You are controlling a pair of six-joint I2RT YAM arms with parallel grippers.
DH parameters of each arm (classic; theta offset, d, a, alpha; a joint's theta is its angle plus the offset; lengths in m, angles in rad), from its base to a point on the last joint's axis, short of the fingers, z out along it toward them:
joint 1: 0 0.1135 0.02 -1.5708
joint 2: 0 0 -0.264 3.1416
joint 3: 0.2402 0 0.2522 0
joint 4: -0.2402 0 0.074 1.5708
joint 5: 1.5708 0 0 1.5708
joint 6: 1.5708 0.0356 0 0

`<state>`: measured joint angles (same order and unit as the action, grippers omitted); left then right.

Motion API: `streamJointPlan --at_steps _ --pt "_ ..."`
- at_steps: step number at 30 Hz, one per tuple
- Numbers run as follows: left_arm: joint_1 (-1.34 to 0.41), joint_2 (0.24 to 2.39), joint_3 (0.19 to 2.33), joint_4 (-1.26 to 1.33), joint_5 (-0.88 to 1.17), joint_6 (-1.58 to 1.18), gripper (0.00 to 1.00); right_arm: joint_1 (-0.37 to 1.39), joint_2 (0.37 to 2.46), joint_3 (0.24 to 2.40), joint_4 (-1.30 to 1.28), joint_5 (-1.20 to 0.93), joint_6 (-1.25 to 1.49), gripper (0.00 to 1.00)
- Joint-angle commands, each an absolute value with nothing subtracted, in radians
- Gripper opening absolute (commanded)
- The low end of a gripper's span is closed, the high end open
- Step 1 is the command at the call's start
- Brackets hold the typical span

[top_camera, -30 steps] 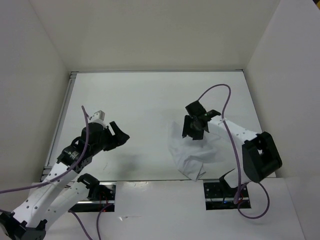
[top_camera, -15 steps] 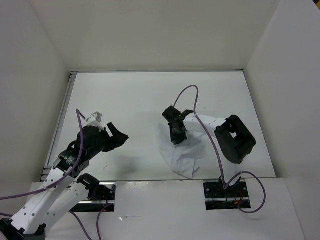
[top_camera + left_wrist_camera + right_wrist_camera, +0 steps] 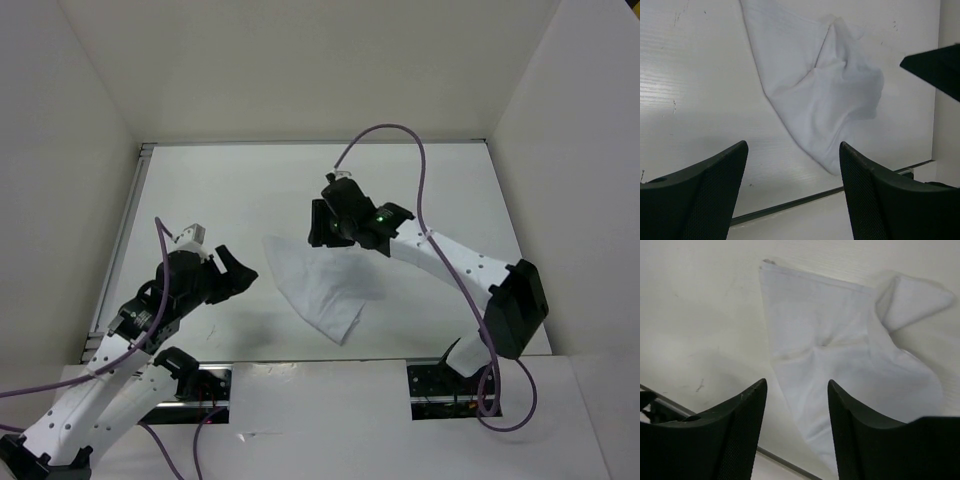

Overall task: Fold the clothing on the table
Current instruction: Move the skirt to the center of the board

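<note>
The left arm is rising from its base at the near-left corner and bending at the elbow, its wrist leaning toward the middle of the tabletop (image 3: 250,190). The left gripper (image 3: 238,268) is hanging above bare surface, well apart from the clothing (image 3: 315,285), and its jaws are standing wide apart with nothing between them. Its wrist camera is looking past both black fingers at the white fabric lying ahead.

The clothing is lying between the 2 arms on the near-middle of the tabletop. It is a wrinkled, roughly triangular piece with 1 corner flap turned over and its narrow tip pointing toward the near edge.

The right arm is stretching from the near-right base in a long diagonal toward the centre, a purple cable (image 3: 400,140) looping high over it. The right gripper (image 3: 325,222) is hovering over the far edge of the clothing, jaws spread and gripping nothing. Its wrist view is showing the fabric below.

A thin metal strip (image 3: 125,240) is edging the tabletop's left side.
</note>
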<state>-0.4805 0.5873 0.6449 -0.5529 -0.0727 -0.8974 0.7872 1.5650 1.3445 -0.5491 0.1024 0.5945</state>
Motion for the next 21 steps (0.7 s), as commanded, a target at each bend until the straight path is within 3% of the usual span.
streamJointPlan --at_steps 1,5,9,10,11,14,17,21 --pt "-0.479 0.607 0.646 -0.505 -0.055 -0.901 0.81 0.784 1.485 1.230 -0.548 0.208 0.601 0.58" --pt "-0.479 0.687 0.666 -0.465 -0.035 -0.864 0.81 0.784 1.448 1.148 -0.647 0.296 0.624 0.59" --pt "-0.479 0.871 0.715 -0.433 -0.014 -0.802 0.74 0.773 1.448 1.074 -0.692 0.322 0.666 0.59" --pt "-0.479 0.975 0.753 -0.407 -0.002 -0.769 0.44 0.740 1.474 1.063 -0.710 0.331 0.666 0.59" --pt "-0.479 0.976 0.753 -0.407 -0.002 -0.769 0.44 0.739 1.474 1.063 -0.710 0.331 0.666 0.59" --pt "-0.509 1.101 0.807 -0.387 -0.023 -0.747 0.15 0.695 1.503 1.054 -0.732 0.342 0.666 0.59" --pt "-0.518 1.199 0.834 -0.348 -0.012 -0.738 0.07 0.672 1.516 1.045 -0.732 0.351 0.653 0.59" --pt "-0.540 1.329 0.860 -0.302 -0.003 -0.738 0.07 0.650 1.525 1.035 -0.732 0.341 0.634 0.59"
